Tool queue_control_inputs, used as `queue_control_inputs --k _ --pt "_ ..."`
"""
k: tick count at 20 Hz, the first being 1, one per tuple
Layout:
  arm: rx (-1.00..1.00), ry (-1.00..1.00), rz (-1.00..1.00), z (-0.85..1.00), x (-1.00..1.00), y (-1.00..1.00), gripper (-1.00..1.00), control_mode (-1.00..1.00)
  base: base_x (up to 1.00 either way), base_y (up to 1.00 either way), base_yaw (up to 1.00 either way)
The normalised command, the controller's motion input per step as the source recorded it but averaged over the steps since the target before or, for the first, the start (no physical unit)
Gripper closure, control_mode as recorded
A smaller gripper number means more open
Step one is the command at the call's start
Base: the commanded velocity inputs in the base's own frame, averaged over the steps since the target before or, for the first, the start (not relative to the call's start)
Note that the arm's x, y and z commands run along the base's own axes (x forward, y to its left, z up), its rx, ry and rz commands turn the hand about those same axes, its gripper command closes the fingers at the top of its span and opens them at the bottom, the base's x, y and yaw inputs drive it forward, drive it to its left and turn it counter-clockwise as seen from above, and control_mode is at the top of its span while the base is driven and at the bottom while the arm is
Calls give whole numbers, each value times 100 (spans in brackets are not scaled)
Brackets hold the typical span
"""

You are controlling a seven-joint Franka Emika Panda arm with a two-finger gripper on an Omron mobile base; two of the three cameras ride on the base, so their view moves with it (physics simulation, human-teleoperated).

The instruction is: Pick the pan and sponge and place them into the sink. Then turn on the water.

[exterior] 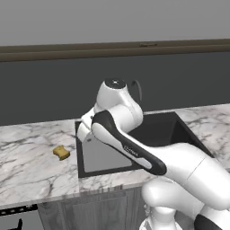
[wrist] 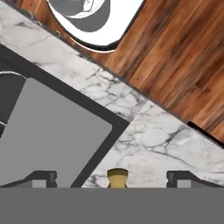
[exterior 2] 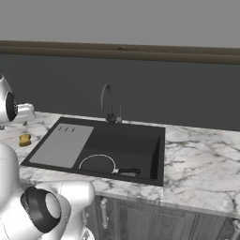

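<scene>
Hand view: I saw gripper (wrist: 112, 178) above white marble counter (wrist: 166, 144), jaws spread wide, small yellow-orange wavy sponge (wrist: 117, 177) between fingertips (wrist: 43, 178); round black pan (exterior 2: 97, 164) lay in black rectangular sink (exterior 2: 140, 143). No readable writing.

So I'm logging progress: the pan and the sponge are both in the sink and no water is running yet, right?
Not quite. The pan lies in the sink and no water runs, but the sponge is still on the marble counter, left of the drainboard, as the right base view shows.
</scene>
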Motion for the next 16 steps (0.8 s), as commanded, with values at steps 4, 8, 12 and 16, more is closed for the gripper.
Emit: queue_control_inputs --k 4,8,12,16 --pt "-10 5 11 -35 48 62 -100 -100 0 0 0" --pt "-10 12 0 -49 58 29 -100 -100 0 0 0" --pt "-5 17 0 -60 35 18 -100 -100 0 0 0" --pt "-4 9 -1 -52 21 39 -100 -100 0 0 0"
